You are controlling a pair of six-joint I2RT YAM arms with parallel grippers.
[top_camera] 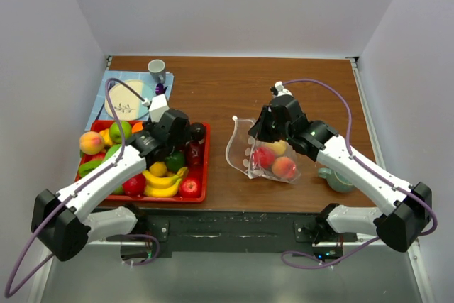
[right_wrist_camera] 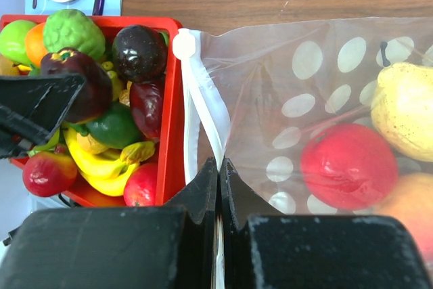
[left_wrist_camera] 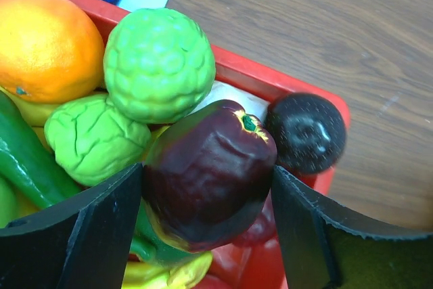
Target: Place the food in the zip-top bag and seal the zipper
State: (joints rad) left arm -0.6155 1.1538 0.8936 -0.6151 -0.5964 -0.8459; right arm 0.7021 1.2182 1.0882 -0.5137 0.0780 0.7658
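The left gripper [left_wrist_camera: 206, 191] stands wide, its fingers pressed against either side of a dark purple fruit [left_wrist_camera: 203, 160], with the red tray [left_wrist_camera: 237, 72] beneath it. The right gripper [right_wrist_camera: 218, 167] is pinched tight on the zipper [right_wrist_camera: 201, 99] of the zip-top bag [right_wrist_camera: 270, 65]. The bag's body spreads just ahead of its fingertips, a red fruit [right_wrist_camera: 348, 164] inside.

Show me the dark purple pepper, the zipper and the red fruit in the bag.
dark purple pepper [left_wrist_camera: 203, 177], left wrist view, its glossy middle.
zipper [right_wrist_camera: 203, 99], right wrist view, middle of the white strip.
red fruit [right_wrist_camera: 348, 164], right wrist view, its centre.
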